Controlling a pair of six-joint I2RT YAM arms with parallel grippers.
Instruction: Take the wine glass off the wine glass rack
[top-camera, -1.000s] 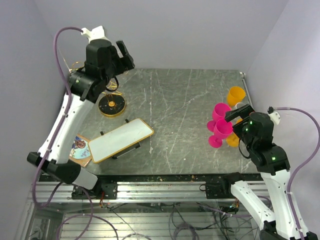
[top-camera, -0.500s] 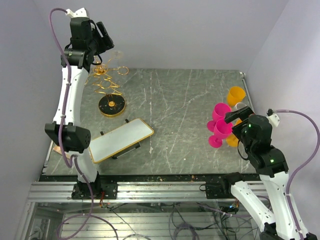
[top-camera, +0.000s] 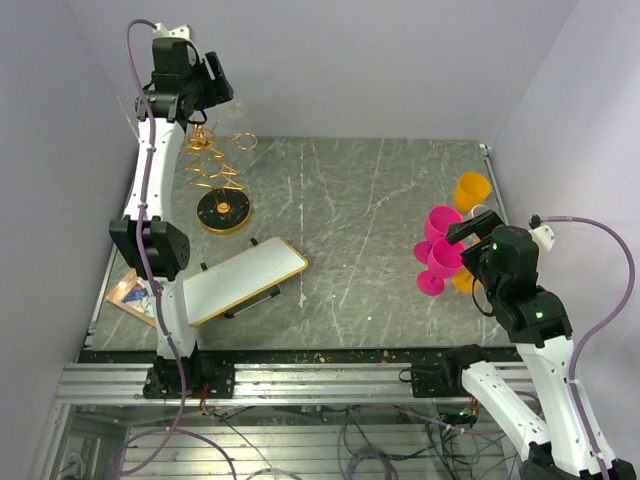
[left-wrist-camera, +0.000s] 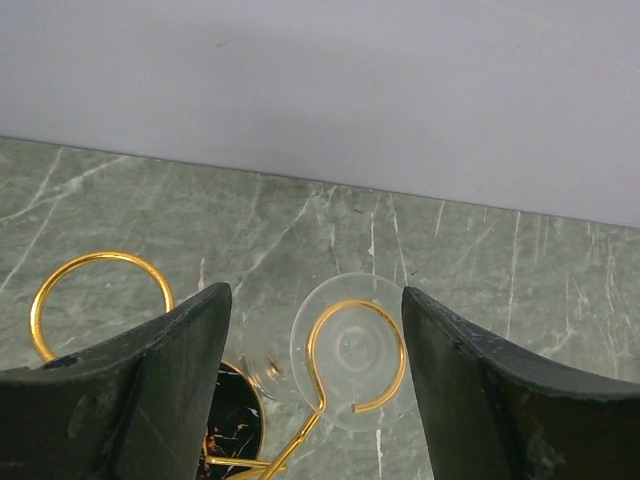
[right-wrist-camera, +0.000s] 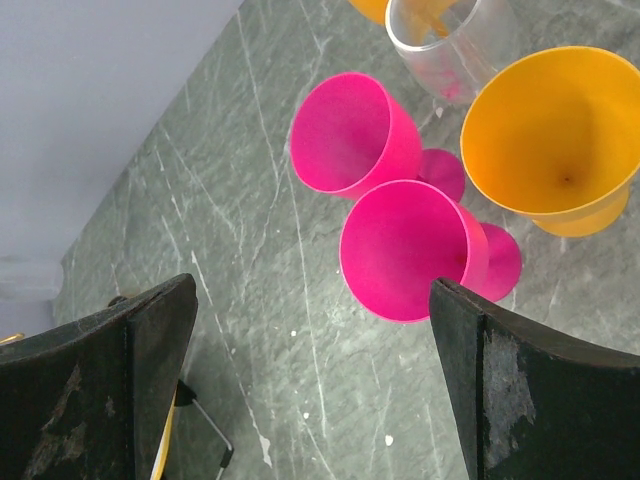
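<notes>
The left arm stands stretched tall at the far left corner of the bench. Its left claw points more level than down over the top of the rack, probably because the glass can only be reached and freed from above. In the wrist view the jaws are spread wide with nothing between them, so this claw is open and empty. Below the gap hangs the clear glass, on the rack and a little right of the gap's centre. Its round foot rests on an open gold hook; the stem and bowl beneath are too faint to make out. The removal seems not yet begun. The next move likely calls for the claw to come down, close on the foot or stem, and slide it out through the hook's open side. The glass is thin and smooth, so it could slip, and the light wire rack might tip or be dragged along if the foot catches. The right claw is likewise open and empty. It hovers over two pink cups beside an orange cup and a clear cup, well apart from the rack, apparently parked out of the way.
</notes>
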